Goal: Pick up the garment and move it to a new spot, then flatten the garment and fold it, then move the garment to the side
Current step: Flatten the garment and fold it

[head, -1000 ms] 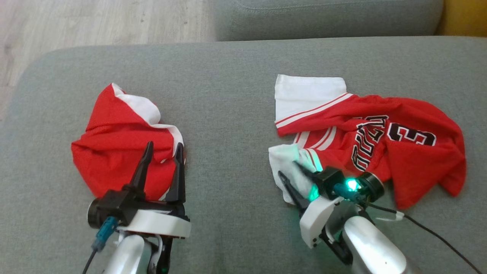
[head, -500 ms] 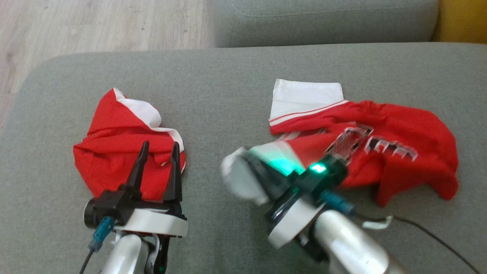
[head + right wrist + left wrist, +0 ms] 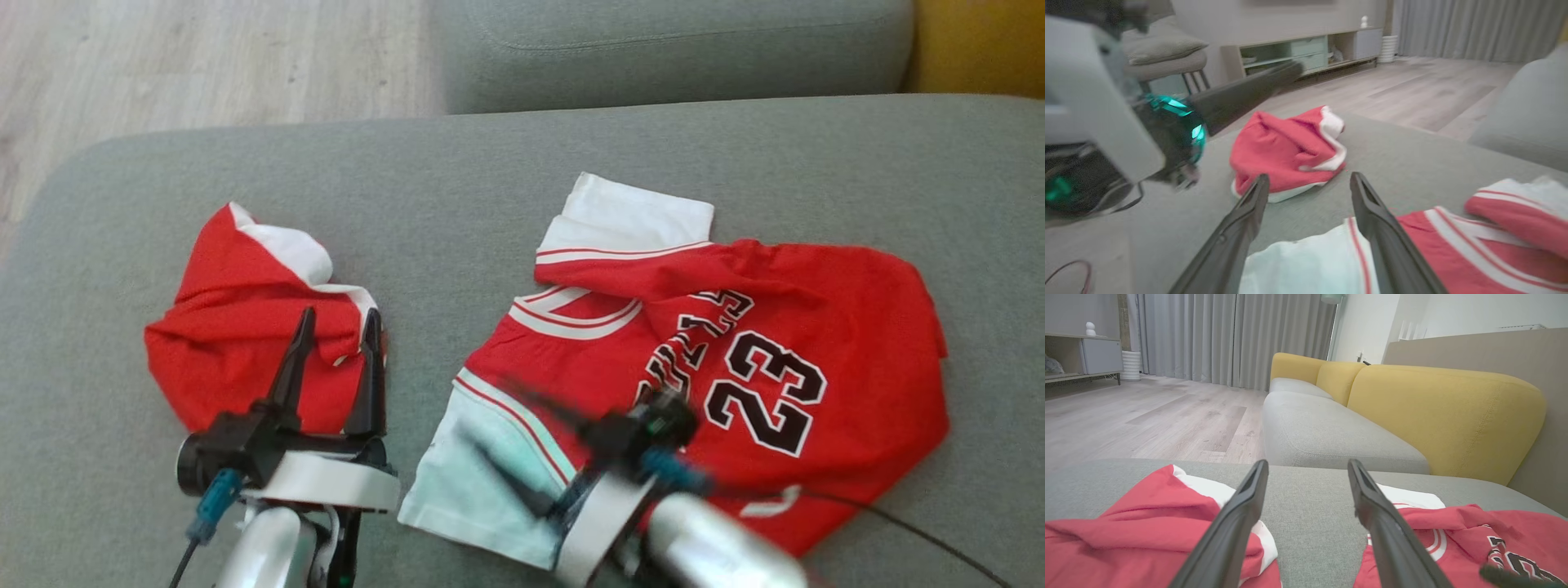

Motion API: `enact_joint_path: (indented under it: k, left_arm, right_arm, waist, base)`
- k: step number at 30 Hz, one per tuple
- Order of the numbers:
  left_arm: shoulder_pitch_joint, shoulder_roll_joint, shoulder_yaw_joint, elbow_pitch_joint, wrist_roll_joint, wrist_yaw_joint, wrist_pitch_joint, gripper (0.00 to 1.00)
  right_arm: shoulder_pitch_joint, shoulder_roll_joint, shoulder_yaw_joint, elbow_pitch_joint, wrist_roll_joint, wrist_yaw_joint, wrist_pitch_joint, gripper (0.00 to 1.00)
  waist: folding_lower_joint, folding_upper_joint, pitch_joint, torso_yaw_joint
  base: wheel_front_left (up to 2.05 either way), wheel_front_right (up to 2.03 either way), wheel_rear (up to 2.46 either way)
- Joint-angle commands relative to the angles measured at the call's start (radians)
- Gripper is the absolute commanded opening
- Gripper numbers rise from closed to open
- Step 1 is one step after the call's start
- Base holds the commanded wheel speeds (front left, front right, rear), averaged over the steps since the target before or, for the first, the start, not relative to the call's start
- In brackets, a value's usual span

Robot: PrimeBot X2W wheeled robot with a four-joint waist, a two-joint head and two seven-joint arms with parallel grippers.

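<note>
The garment, a red jersey (image 3: 759,327) with a black 23 and white sleeves, lies spread number-up on the grey cushion (image 3: 490,163). My right gripper (image 3: 483,407), blurred, hovers open over the near white sleeve (image 3: 473,482) and holds nothing. From the right wrist, the open gripper (image 3: 1309,177) points over the sleeve (image 3: 1306,265) and the jersey (image 3: 1474,249). My left gripper (image 3: 339,318) stands open above a second, crumpled red and white garment (image 3: 237,327). From the left wrist, that gripper (image 3: 1307,465) has the crumpled garment (image 3: 1126,526) at its left and the jersey (image 3: 1494,526) at its right.
A second grey sofa seat (image 3: 653,49) lies beyond the cushion, with a yellow backrest (image 3: 980,41) at the far right. Wooden floor (image 3: 163,65) borders the cushion's far left edge. A black cable (image 3: 914,523) trails from my right wrist across the cushion.
My right gripper dragged the jersey's white sleeve left and toward me, spreading the jersey number-up, then opened and let go. The left gripper stayed put. The camera shifted slightly.
</note>
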Motion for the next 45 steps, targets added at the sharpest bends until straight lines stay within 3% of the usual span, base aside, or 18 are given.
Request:
enact_joint_path:
  k: [1,9,13,24,33,39,40,41,45]
  left_arm:
    - [-0.021,0.004,0.036,-0.036,0.009,0.004,-0.008,1.00]
    - [-0.013,0.001,0.041,-0.054,0.011,0.007,-0.008,1.00]
    - [-0.013,0.001,0.042,-0.058,0.013,0.005,-0.008,1.00]
    - [-0.031,0.006,0.037,-0.055,0.019,-0.002,-0.008,1.00]
    - [-0.050,0.007,0.026,-0.043,0.021,-0.011,-0.008,1.00]
    - [-0.058,0.001,0.017,-0.035,0.021,-0.017,-0.008,1.00]
    - [-0.060,0.001,0.018,-0.034,0.020,-0.018,-0.008,1.00]
    - [-0.060,0.001,0.019,-0.034,0.020,-0.018,-0.008,1.00]
    - [-0.061,0.003,0.022,-0.032,0.022,-0.020,-0.008,1.00]
  right_arm:
    - [-0.041,0.015,-0.046,-0.038,-0.007,-0.001,-0.018,1.00]
    - [0.078,0.015,-0.601,-0.183,-0.149,-0.001,-0.030,1.00]
    - [0.174,0.015,-0.805,-0.182,-0.169,-0.001,-0.028,1.00]
    - [0.155,0.015,-0.947,-0.107,-0.159,-0.001,-0.002,1.00]
    - [-0.036,0.015,-1.124,0.112,-0.235,-0.001,0.226,1.00]
    - [-0.122,0.015,-1.180,0.290,-0.310,-0.001,0.284,0.99]
    - [-0.133,0.015,-1.185,0.314,-0.315,-0.001,0.279,0.54]
    - [-0.144,0.015,-1.192,0.332,-0.325,-0.001,0.264,0.00]
    - [-0.192,0.015,-1.222,0.369,-0.365,-0.001,0.159,0.00]
  waist:
    - [0.0000,0.0000,-0.003,-0.010]
    - [0.0000,0.0000,-0.005,-0.058]
    - [0.0000,0.0000,0.002,-0.078]
    - [0.0000,0.0000,0.043,-0.101]
    - [0.0000,0.0000,0.086,-0.079]
    - [0.0000,0.0000,0.102,-0.056]
    - [0.0000,0.0000,0.105,-0.053]
    - [0.0000,0.0000,0.107,-0.051]
    - [0.0000,0.0000,0.112,-0.042]
  base:
    - [0.00,0.00,0.00]
    - [0.00,0.00,0.00]
    - [0.00,0.00,0.00]
    - [0.00,0.00,0.00]
    - [0.00,0.00,0.00]
    - [0.00,0.00,0.00]
    - [0.00,0.00,0.00]
    - [0.00,0.00,0.00]
    - [0.00,0.00,0.00]
